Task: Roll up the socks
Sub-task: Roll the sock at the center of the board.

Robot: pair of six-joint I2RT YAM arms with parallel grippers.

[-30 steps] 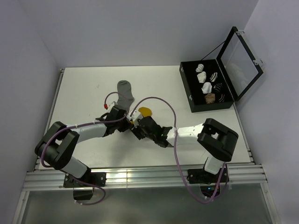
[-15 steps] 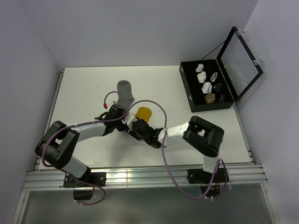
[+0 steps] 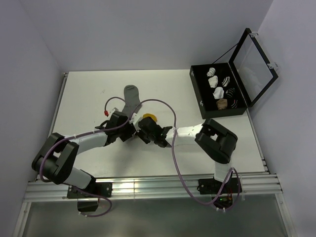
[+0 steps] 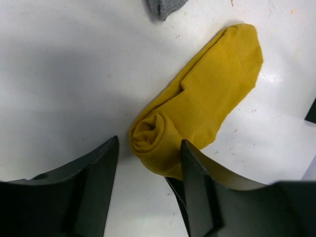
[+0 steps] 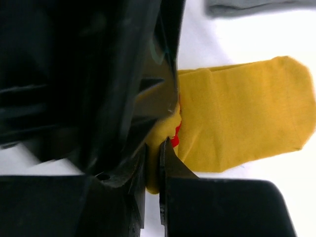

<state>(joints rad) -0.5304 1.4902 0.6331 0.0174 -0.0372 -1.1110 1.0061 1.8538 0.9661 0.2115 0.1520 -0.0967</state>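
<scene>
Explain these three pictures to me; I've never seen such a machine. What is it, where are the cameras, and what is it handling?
These are two robot arms bolted at the near edge of a white table. The wide picture looks down from above and behind them; the other two come from a camera on each wrist. On the table lie a flat grey sock and a yellow sock rolled at one end. The left end effector stands open astride that roll. The right end effector is shut on the yellow sock, beside a red mark. At the right, an open black box holds rolled sock bundles.
</scene>
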